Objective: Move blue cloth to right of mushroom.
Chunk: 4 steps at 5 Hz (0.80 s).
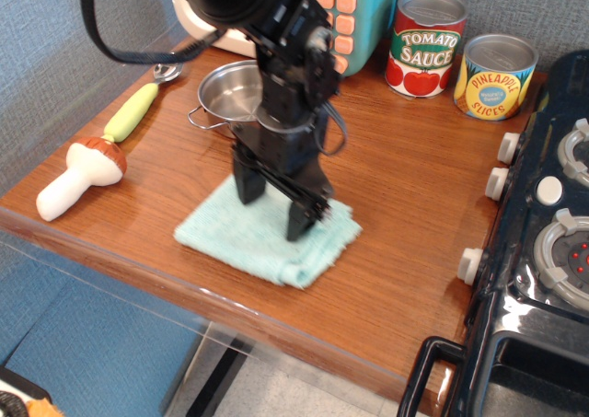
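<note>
Standing near the back of the wooden counter (396, 205), the steel pot (228, 95) shows a bare shiny interior where it is visible; the robot arm (276, 58) hides its right part. Two closed cans stand against the wall farther right: a tomato sauce can (425, 44) and, just beside it, a pineapple slices can (496, 76). What they hold cannot be seen.

The black gripper (273, 208) points straight down with its two fingers spread wide apart, both tips pressed onto the blue cloth (267, 237). Nothing sits between the fingers; they only bear on the towel's top surface.

The blue cloth lies flat near the counter's front edge, roughly in the middle, its right corner folded and slightly bunched. The mushroom (78, 176) lies on its side well to the left, white stem toward the front-left corner, reddish cap touching the yellow-green handle of the spoon (138, 104), whose metal bowl is near the pot. A black stove (552, 251) fills the right side.
</note>
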Motion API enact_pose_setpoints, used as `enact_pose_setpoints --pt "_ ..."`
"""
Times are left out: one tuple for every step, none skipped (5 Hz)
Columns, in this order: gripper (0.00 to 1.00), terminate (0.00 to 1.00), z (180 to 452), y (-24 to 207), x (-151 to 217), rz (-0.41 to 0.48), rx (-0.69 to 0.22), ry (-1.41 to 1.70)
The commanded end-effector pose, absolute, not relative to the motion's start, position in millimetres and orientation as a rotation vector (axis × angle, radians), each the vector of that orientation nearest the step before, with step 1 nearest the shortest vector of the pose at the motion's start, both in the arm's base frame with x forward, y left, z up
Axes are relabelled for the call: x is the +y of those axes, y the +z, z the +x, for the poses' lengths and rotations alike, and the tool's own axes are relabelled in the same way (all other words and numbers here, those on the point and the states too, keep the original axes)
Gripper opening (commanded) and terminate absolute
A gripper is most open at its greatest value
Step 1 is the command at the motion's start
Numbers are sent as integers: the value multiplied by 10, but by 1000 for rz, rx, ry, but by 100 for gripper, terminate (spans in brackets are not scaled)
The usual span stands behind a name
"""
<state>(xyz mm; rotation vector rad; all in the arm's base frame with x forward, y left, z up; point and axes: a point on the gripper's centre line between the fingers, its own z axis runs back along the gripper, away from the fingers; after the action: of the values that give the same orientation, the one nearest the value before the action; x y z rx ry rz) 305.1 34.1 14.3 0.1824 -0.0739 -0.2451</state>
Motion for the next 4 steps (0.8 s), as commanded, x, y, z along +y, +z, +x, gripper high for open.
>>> enact_pose_setpoints --pt "100 0 3064 308 811 230 -80 -169" --pt "100 0 3082 371 928 250 -85 -136" --pt "100 0 3091 342 877 220 -87 -152" --pt "100 0 3133 433 774 181 -112 -200"
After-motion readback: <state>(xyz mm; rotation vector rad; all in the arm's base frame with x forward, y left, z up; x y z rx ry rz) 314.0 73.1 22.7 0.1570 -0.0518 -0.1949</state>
